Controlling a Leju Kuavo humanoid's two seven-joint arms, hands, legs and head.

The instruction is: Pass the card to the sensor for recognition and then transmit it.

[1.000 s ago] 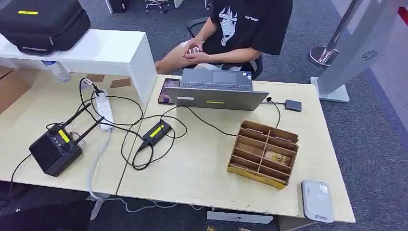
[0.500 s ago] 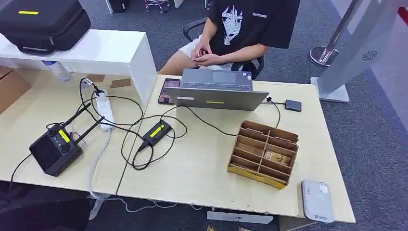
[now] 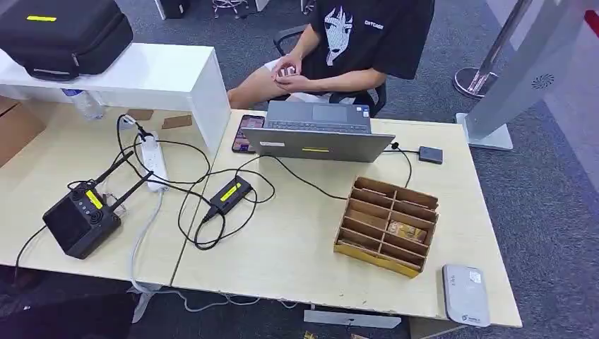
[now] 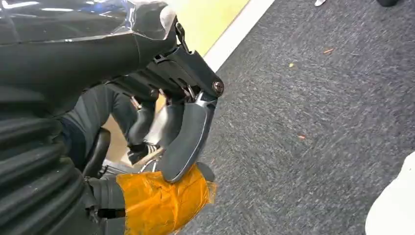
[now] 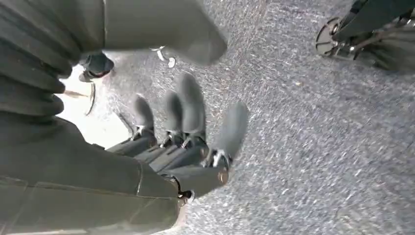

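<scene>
Left hand [image 4: 161, 142]: hangs over grey carpet; its fingers are curled inward with nothing seen between them; orange tape wraps the thumb.
Right hand [image 5: 191, 132]: hangs over grey carpet, fingers stretched out and apart, holding nothing.
Card [image 3: 405, 230]: a brownish card lies in a middle compartment on the right side of the wooden organizer; whatever is printed on it is too small to read.
Wooden organizer [image 3: 386, 224]: slotted box on the right part of the table, near of the laptop.
Sensor [image 3: 466, 294]: grey-white flat reader at the near right corner of the table, just right of the organizer; it carries a small white label and a line of tiny print at its near edge, both unreadable.
Laptop [image 3: 316, 131]: grey, at the far edge, with a yellow strip label on its lid; the text cannot be read.
Black box [image 3: 80, 220]: two antennas and a yellow label, on the left table.
Small black device [image 3: 229, 193]: yellow sticker, among black cables at the table centre.
Person [image 3: 360, 35]: seated beyond the laptop in a black T-shirt with a white face graphic and small chest lettering, blurred.
Black case [image 3: 60, 32]: on the white shelf, far left, with a yellow tag.
</scene>
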